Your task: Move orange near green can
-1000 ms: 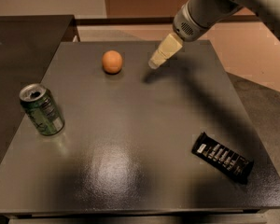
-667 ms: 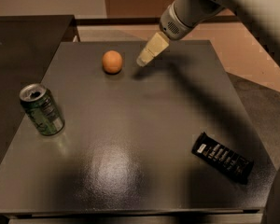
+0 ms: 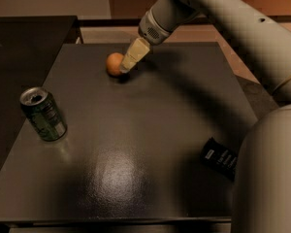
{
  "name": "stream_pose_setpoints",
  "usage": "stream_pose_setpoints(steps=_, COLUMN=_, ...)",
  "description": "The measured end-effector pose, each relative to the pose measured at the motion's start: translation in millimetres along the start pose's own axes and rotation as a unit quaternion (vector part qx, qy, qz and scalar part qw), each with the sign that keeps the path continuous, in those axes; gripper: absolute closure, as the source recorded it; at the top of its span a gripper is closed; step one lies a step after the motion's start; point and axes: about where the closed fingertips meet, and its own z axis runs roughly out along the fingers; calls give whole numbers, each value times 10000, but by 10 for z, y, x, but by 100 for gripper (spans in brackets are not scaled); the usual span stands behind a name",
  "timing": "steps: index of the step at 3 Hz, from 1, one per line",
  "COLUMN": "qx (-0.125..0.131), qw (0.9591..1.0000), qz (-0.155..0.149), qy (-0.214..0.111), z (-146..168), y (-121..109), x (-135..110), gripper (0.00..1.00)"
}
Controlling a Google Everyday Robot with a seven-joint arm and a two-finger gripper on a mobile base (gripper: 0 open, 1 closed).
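Note:
The orange sits on the dark table near its far edge, left of centre. The green can stands upright near the table's left edge, well in front and to the left of the orange. My gripper comes down from the upper right, and its cream tips reach the orange's right side, partly covering it.
A flat black snack bar wrapper lies at the table's front right, partly hidden by my arm's lower body. A second dark surface adjoins the table at the left.
My gripper has moved left and down across the table's far side, from clear of the orange to right against its right side. The orange and can have not moved.

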Motion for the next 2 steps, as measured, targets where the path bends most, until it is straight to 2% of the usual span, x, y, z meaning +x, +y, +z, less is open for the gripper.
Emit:
stream_pose_setpoints(steps=1, qx=-306, qw=9994, qz=-142, qy=20, z=283, y=117, x=-101, gripper=0)
stream_pose_setpoints(steps=2, qx=-492, qw=9986, qz=-173, qy=73, z=465, y=205, x=-114, gripper=0)
